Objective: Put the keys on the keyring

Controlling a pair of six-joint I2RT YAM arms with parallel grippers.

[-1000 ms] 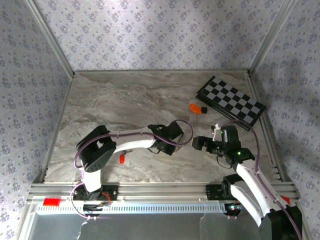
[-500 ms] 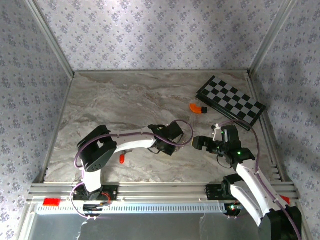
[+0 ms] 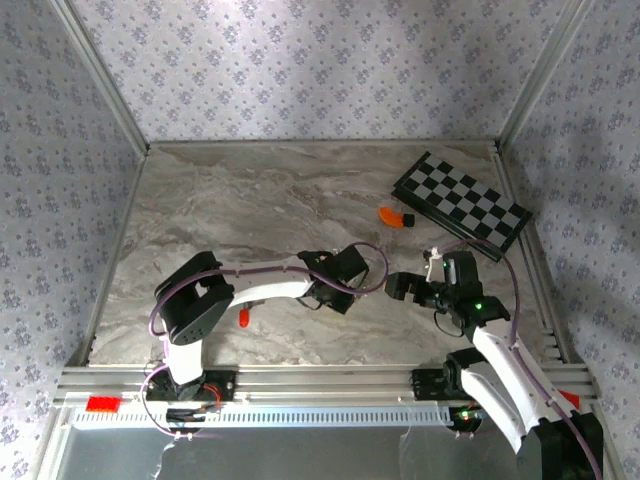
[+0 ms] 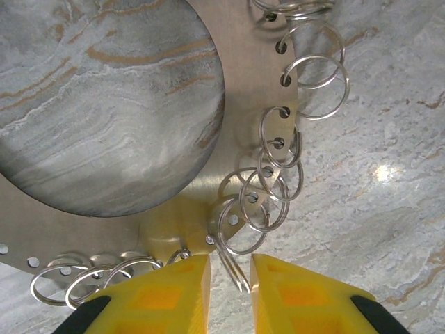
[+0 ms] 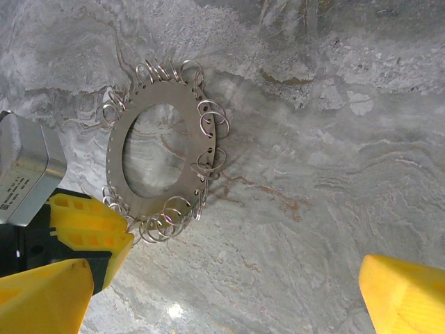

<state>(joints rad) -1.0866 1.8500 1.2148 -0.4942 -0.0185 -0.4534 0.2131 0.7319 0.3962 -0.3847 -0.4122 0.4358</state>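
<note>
Marble worktop [image 3: 250, 200] carries everything. Left arm [image 3: 270, 285] is folded low, forearm stretched right across the worktop, wrist tipped down at the surface. Right arm [image 3: 500, 370] rises from the near right corner and bends left, its wrist facing the left arm's wrist, close but apart.

Chequered board [image 3: 462, 207] lies well beyond the right gripper [image 5: 226, 278], off to its right.

Keyring [image 5: 163, 94] lies flat on the worktop just ahead of the left gripper [image 4: 226, 263] and ahead-left of the right gripper. It is a flat disc with a big hole, small split rings through its rim holes.

Left gripper is nearly closed with a narrow gap. One small split ring [image 4: 233, 268] pokes in between its fingers, contact unclear. Right gripper jaws are spread wide, nothing held.

Orange curved piece [image 3: 388, 214] sits beyond both grippers, just beside the board.

Key [image 3: 243, 318], red head, lies loose on the worktop well behind the left gripper, beside the left forearm.
</note>
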